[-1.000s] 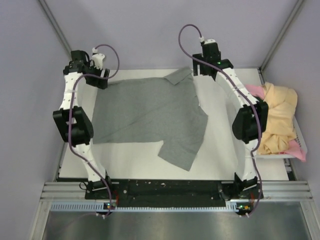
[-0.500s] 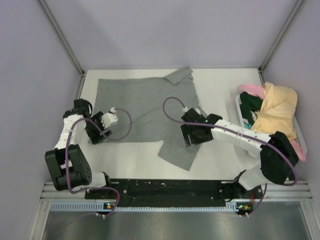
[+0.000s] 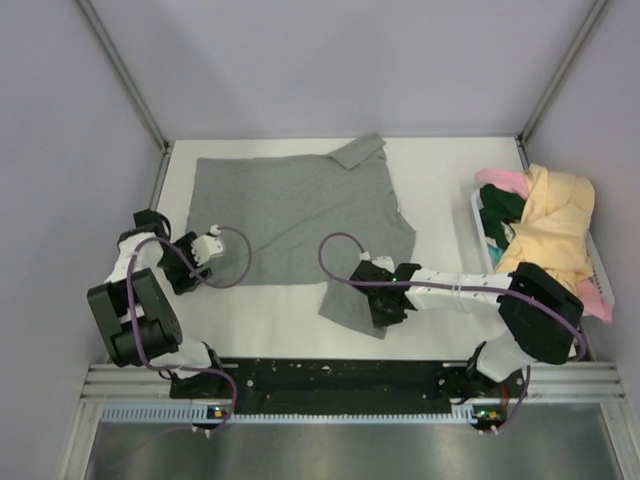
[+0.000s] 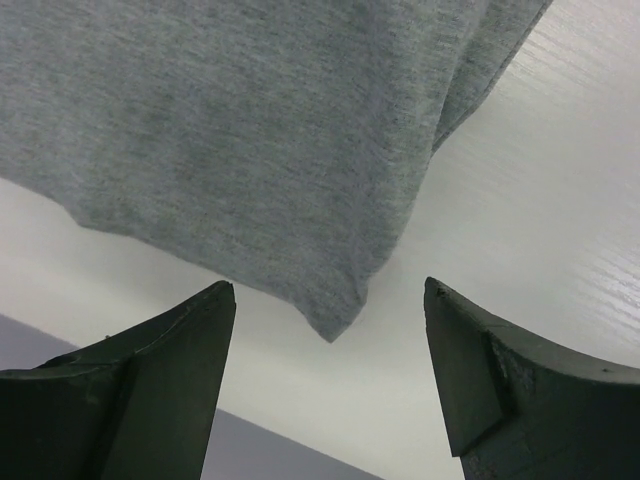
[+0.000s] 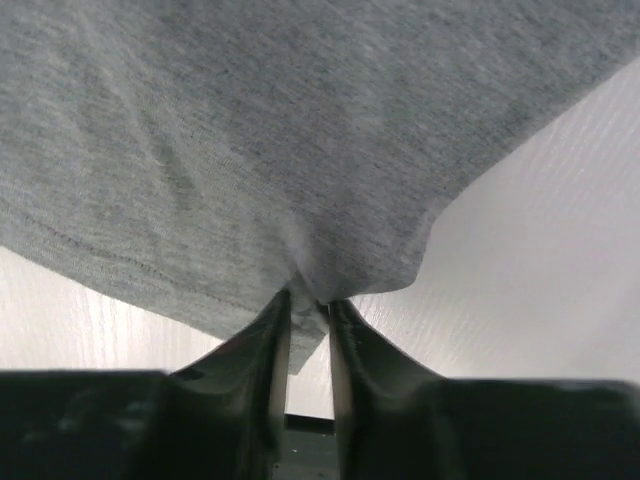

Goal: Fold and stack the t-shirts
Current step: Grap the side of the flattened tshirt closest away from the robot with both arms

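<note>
At the left edge of the table [image 3: 440, 190], the left gripper [image 3: 203, 248] gapes wide just beside a near corner of the grey t-shirt [image 3: 290, 205], which lies spread across the middle. Near the front edge, the right gripper [image 3: 385, 312] pinches a fold of its fabric. At the right edge sits a yellow, pink and green pile of t-shirts [image 3: 552, 235].

A white table [image 3: 450, 190] fills the centre. Pale lilac walls [image 3: 340, 60] enclose it; grey sheet metal [image 3: 340, 450] spans the bottom edge.

The left end effector [image 4: 330, 300] is seen wide open just off the near-left corner of the grey t-shirt [image 3: 290, 210], with the left arm [image 3: 135, 310] folded back at the elbow. The right end effector [image 5: 308, 310] is pinched on a fold at the shirt's near edge, with the right arm [image 3: 470, 292] stretched low toward it.
</note>
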